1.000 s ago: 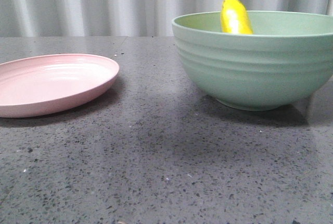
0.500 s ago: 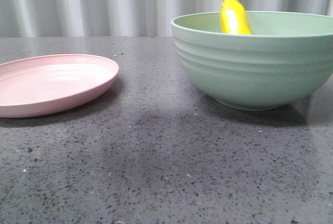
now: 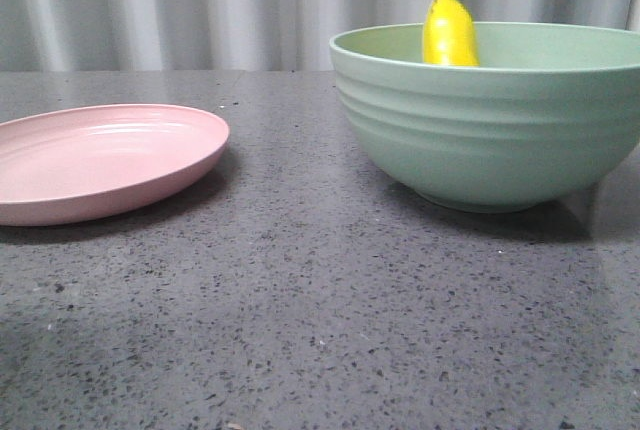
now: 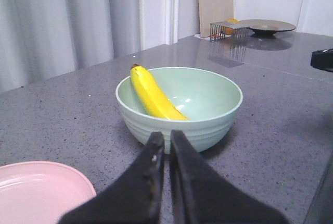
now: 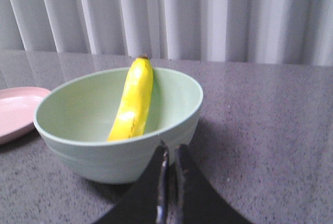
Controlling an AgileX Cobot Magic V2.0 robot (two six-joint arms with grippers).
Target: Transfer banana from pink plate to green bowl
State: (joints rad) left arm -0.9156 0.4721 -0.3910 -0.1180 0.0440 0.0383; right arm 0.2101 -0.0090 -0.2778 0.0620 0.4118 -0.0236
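Banana (image 5: pixel 132 101) is in the bowl (image 5: pixel 78 156), leaning on the inner wall, dark end poking above the rim. Plate (image 3: pixel 100 160) has nothing on it. Transfer looks done to me.

My right claw (image 5: pixel 169 182): fingers pinched nearly together, nothing between them. Left claw (image 4: pixel 166 169): same, narrow slit, holding nothing.

Geometry that matters for any next move: from my right claw the bowl sits straight ahead and just below, its near rim right past the fingertips. Banana's long axis runs away from that claw, low end toward me, tip up at the far wall. From my left claw the bowl is also dead ahead but further off; there the banana runs diagonally, tip at the far side, low end nearer me. Plate lies off to one side of the left claw, apart from the bowl.

Right arm is the nearer one. I'd judge only retreat is left; back straight out so I don't clip the rim.
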